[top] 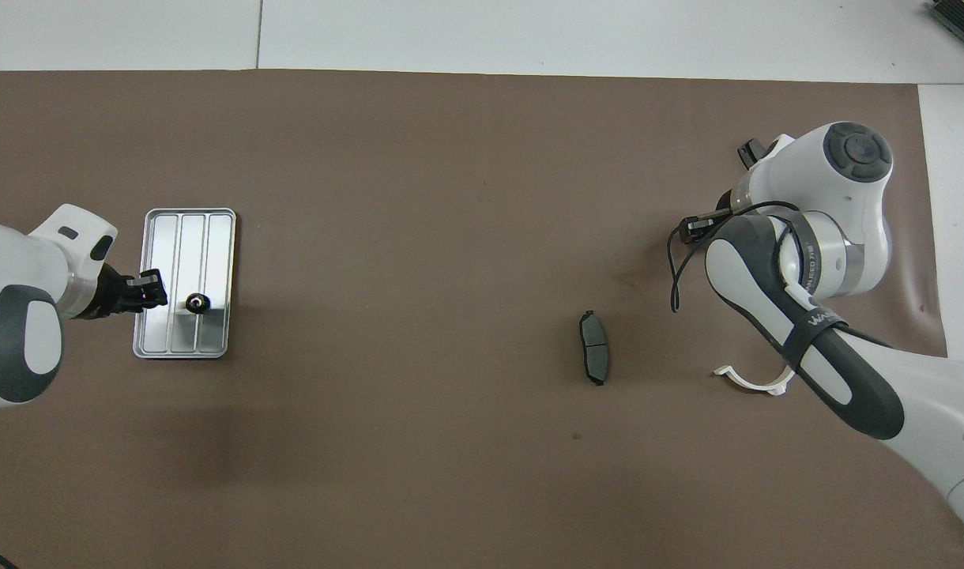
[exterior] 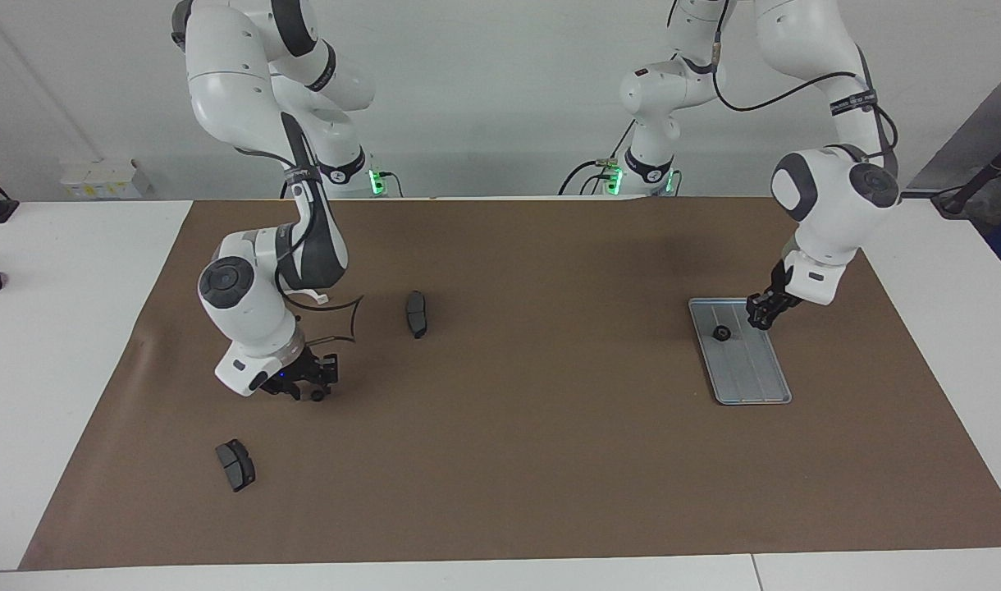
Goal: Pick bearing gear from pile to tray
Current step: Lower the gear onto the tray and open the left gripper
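Low over the black ring (exterior: 317, 396), right pincer (exterior: 313, 382), seemingly touching it.

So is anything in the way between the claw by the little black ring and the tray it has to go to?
Nothing visible is. The ring lies on the mat right at the right claw. Between it and the tray there is only bare mat. The nearest brake pad lies nearer the robots, off that path. One ring already sits in the tray, with room beside it.

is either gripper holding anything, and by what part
The left one most likely is; by what part cannot be told. The right gripper is low at a black ring on the mat; the left gripper is over the tray edge, most likely with a black ring in it.
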Robot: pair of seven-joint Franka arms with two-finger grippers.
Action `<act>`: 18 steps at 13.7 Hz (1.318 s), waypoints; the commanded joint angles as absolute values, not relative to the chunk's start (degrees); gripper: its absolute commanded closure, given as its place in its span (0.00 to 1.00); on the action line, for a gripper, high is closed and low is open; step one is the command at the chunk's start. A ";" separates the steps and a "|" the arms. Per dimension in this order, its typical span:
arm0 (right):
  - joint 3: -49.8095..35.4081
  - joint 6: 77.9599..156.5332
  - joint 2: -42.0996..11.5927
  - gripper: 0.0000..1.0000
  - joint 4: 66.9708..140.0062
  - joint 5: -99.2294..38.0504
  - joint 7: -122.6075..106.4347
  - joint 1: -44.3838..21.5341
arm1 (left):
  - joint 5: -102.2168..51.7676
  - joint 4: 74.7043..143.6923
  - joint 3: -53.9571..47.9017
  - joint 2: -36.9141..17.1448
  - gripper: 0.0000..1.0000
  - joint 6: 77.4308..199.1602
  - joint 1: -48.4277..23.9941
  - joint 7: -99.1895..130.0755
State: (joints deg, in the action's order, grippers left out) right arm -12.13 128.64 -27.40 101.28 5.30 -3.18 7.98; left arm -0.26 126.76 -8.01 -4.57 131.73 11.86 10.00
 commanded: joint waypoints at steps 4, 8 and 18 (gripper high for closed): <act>-12.57 131.31 -26.81 0.52 103.36 5.36 -4.40 8.79 | -1.41 133.07 -7.91 -1.49 0.88 135.17 11.87 5.63; -12.66 131.31 -26.72 0.55 103.89 5.36 -4.31 8.61 | -1.41 132.72 -7.91 -2.11 0.00 135.35 11.95 1.15; -12.66 131.13 -26.54 0.67 104.50 5.27 -4.04 8.61 | -1.23 116.21 -8.17 -3.60 0.00 121.57 9.50 2.81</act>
